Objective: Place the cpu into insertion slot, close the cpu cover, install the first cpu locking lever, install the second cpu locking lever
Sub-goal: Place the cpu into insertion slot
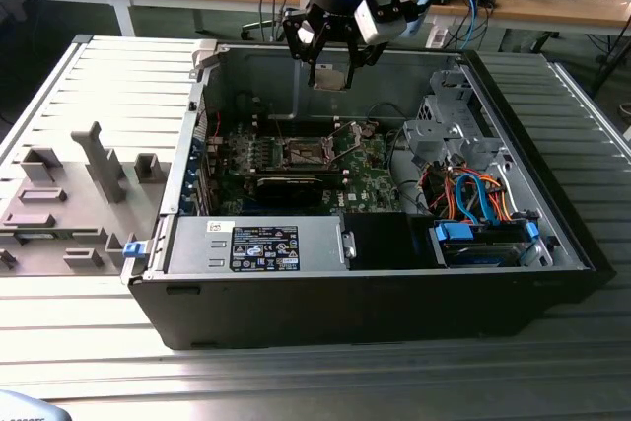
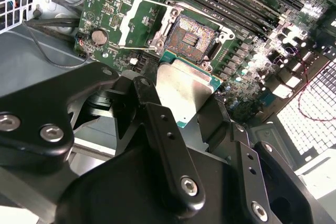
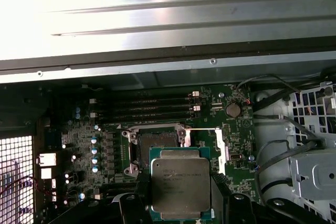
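Observation:
My gripper [image 1: 328, 68] hangs over the rear of the open computer case, shut on the cpu [image 1: 328, 78], a flat square chip with a silver-grey top. In both wrist views the black fingers [image 2: 157, 124] clamp two opposite edges of the cpu [image 3: 180, 183]. The chip is held level and well above the motherboard. The insertion slot [image 2: 190, 38] lies bare below it, dark in the middle with a silver rim [image 1: 308, 153]. The cpu cover [image 2: 135, 22] is swung open beside the socket. A thin wire locking lever [image 2: 134, 48] stands released next to it.
The case [image 1: 394, 293] lies on its side on a ribbed metal table. A power supply [image 1: 261, 244] sits at its near wall and a drive cage with blue and orange cables [image 1: 473, 199] is on the exterior view's right. Grey fixture blocks [image 1: 99, 160] stand on the exterior view's left. Memory slots [image 3: 142, 108] run beside the socket.

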Controlling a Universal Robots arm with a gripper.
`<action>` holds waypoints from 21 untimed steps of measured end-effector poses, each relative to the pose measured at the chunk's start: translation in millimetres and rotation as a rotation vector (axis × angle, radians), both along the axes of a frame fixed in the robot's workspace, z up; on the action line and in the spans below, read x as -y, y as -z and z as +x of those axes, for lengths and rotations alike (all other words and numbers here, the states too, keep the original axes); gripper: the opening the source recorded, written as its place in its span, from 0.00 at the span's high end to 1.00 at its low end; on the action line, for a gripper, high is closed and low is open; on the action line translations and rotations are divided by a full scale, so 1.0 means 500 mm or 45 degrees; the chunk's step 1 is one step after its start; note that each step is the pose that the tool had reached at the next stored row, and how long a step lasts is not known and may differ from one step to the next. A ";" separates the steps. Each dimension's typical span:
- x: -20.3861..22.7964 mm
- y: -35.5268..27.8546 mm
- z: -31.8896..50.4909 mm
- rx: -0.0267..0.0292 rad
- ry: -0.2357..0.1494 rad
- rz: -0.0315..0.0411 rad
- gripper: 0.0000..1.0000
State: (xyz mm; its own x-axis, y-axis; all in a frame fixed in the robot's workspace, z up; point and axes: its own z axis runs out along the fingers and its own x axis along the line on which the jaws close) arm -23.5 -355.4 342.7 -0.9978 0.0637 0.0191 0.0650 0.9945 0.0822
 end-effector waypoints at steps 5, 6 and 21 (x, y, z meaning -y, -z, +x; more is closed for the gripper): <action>0.0000 0.000 0.000 0.0000 0.002 -0.0001 0.45; 0.0000 0.000 0.000 0.0000 0.003 -0.0001 0.45; 0.0000 0.000 0.000 0.0000 0.024 -0.0001 0.45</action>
